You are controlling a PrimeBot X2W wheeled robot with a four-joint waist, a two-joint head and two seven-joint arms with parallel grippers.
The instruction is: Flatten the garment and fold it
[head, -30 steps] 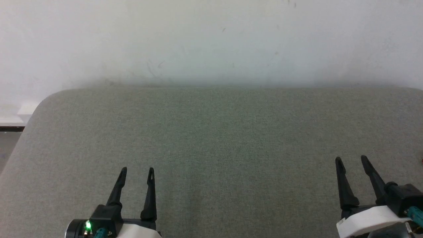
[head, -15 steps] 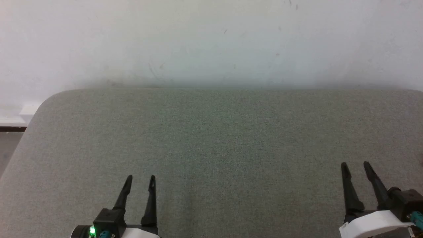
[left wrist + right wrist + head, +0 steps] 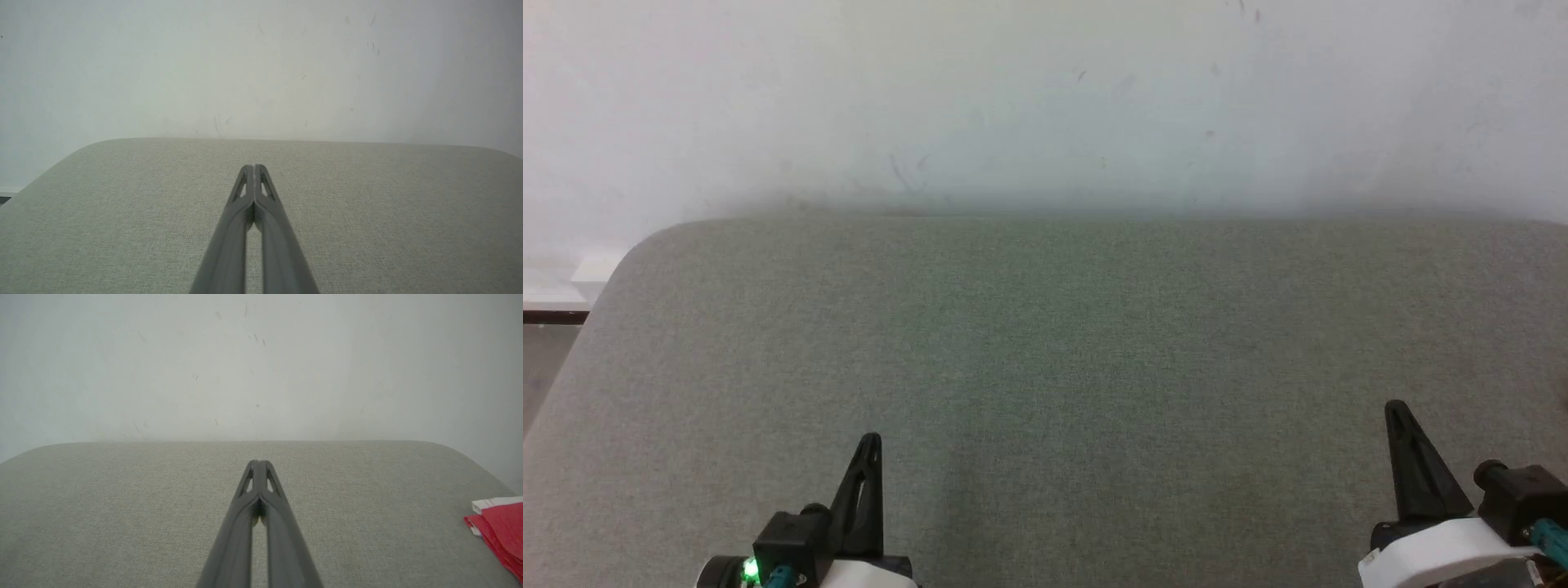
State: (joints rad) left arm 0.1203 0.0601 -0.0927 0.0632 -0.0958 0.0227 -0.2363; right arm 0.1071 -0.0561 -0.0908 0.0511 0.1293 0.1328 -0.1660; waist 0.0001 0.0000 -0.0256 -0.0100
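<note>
- Left side: the left gripper (image 3: 872, 445), two long dark fingers, is pinched tip to tip with nothing between them. It hangs over bare cloth at the near left.
- Right side: the right gripper (image 3: 1396, 411), same build, is likewise pinched together and empty at the near right.
- Change: a second ago both pairs of fingers stood spread, and half a second ago they were still apart. Now both are closed. The arms themselves have hardly shifted.
- Surface: a grey-green woven-fabric tabletop (image 3: 1045, 327) with rounded far corners, against a scuffed white wall (image 3: 1045, 98).
- Task item: the garment (image 3: 500, 528), bright red thin-fabric shorts with white trim, lies on the tabletop far to the right in the right wrist view. It is well apart from that gripper's tips and cut by the frame edge. It looks layered; its exact lay can't be told.
- Reading: they closed on air, so nothing is gripped. The garment looks untouched and flattening has not begun. Likely the right arm must reopen and reach rightward to fetch it.
</note>
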